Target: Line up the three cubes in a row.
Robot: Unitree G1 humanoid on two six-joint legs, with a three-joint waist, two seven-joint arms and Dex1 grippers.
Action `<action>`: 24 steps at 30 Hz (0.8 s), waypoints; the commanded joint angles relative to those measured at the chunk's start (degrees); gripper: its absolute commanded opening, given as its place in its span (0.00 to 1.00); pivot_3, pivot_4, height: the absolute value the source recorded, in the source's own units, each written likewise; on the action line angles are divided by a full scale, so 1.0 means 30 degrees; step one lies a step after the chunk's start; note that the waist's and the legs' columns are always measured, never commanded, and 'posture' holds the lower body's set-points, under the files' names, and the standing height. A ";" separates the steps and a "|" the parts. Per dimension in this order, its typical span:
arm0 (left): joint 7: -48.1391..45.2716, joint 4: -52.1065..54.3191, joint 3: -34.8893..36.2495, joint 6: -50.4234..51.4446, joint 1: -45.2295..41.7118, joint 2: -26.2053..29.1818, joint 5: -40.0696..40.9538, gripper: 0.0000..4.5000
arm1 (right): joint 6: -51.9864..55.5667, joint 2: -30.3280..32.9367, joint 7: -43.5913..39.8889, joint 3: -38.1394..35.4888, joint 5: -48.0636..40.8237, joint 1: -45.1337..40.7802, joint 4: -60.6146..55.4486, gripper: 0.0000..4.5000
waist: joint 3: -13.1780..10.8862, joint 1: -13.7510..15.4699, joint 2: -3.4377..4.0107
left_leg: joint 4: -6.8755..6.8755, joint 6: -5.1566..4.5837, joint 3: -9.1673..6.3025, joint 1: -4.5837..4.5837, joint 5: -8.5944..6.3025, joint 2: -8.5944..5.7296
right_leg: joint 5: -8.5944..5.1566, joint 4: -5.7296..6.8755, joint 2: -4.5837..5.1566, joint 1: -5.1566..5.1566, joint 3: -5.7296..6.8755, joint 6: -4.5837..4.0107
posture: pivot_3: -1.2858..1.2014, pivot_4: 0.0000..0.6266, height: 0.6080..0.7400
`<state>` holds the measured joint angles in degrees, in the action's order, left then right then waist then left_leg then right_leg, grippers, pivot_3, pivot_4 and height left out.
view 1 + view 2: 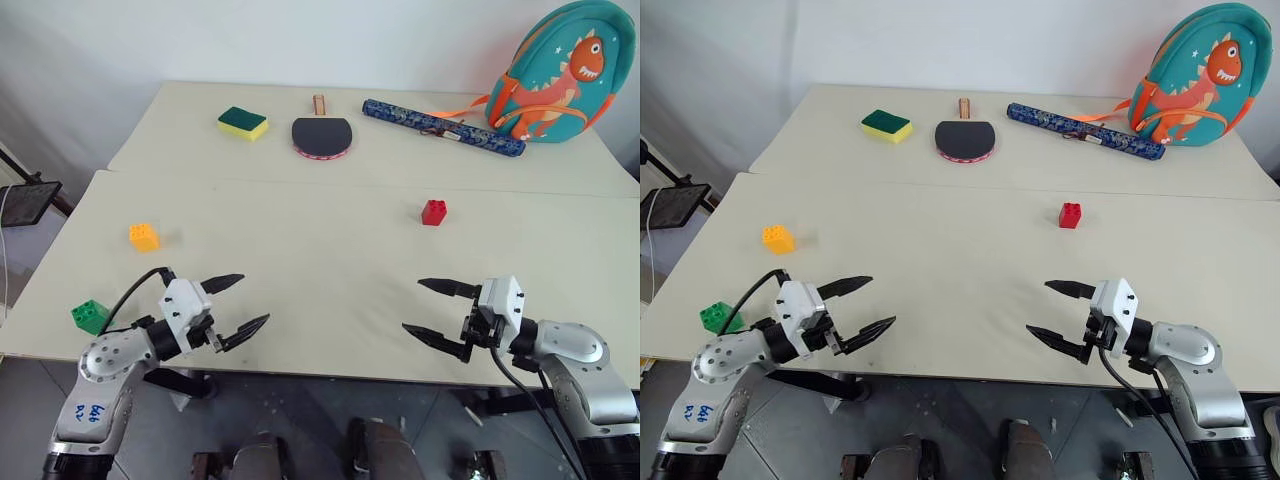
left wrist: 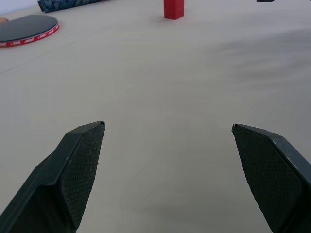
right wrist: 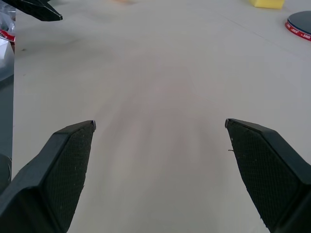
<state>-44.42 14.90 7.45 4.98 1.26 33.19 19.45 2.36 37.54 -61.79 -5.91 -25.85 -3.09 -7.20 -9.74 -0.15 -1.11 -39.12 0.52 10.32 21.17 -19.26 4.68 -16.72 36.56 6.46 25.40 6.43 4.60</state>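
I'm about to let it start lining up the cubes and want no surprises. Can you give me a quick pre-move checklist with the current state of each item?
1. Left claw open and empty: ok.
2. Right claw open and empty: ok.
3. Red cube, orange-yellow cube and green cube all in sight: ok.
4. Cubes already in a row: not ok, scattered.
5. Green cube safely away from the table edge: not ok, near the front left corner.

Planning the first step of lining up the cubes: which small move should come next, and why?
Probably swing the left gripper out toward the green cube. Both grippers hang open and empty over the table's near edge, and no cube is in line yet: the green one sits by the left edge, the orange-yellow cube farther in, the red cube far right. The green one looks nearest.
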 commanded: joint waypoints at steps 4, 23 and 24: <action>0.0223 0.0594 -0.0025 0.0460 -0.0790 -0.0254 0.0448 0.99 | -0.0504 -0.0363 0.1002 -0.0789 -0.0003 0.0112 -0.0458 1.00 | 0.0001 0.0002 0.0000 | -0.0003 0.0001 -0.0001 0.0000 0.0002 0.0001 | 0.0000 0.0006 0.0000 -0.0001 0.0000 0.0000 | 0.52 0.24 1.00; -0.0949 -0.0842 -0.3720 0.0721 -0.5086 -0.3292 0.0624 0.99 | 0.4308 -0.1347 1.2117 -0.5375 0.2076 -0.2432 0.1221 1.00 | 0.0008 -0.0943 0.0111 | 0.0000 0.0003 0.0032 -0.0106 0.0046 -0.0001 | 0.0018 0.0011 -0.0034 -0.0084 -0.0098 -0.0008 | 0.52 0.24 1.00; -0.0897 -0.0902 -0.3673 0.0690 -0.5154 -0.3290 0.0575 0.99 | 0.5340 -0.1366 1.2620 -0.5048 0.2239 -0.3331 0.1287 1.00 | 0.0005 -0.0937 0.0116 | 0.0000 -0.0004 0.0031 -0.0121 0.0066 -0.0006 | 0.0020 0.0047 -0.0022 -0.0084 -0.0111 -0.0011 | 0.52 0.24 1.00</action>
<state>-47.11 11.07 -4.63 7.39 -13.77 23.25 20.13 14.07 32.26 -26.50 -21.67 -19.09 -11.06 -0.83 -9.73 -2.97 -0.76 -39.12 0.52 10.34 20.81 -19.02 4.64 -16.66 36.77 6.40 25.15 6.11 4.56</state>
